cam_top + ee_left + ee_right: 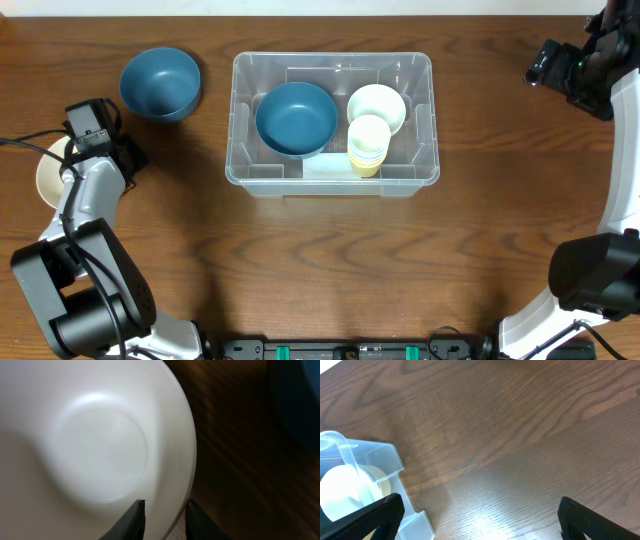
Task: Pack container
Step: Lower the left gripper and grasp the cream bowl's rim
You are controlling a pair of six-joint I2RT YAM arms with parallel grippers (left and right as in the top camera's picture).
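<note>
The left gripper [165, 512], jaws straddling the rim, hides most of one cream bowl [90, 435]; the right gripper [480, 509] gapes empty. Two blue bowls [160, 83], two cream; one of each sits inside the container [242, 120].

Left end effector [165, 510] straddles the rim of the cream bowl [90, 435]; right end effector [480, 510] hangs wide open.

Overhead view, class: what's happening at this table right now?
The left gripper straddles the rim of a loose cream bowl at the left edge of the table. The container already holds a blue bowl, a second cream bowl and stacked cups. A spare blue bowl sits beside it. The right gripper hangs open and empty, far right.
</note>
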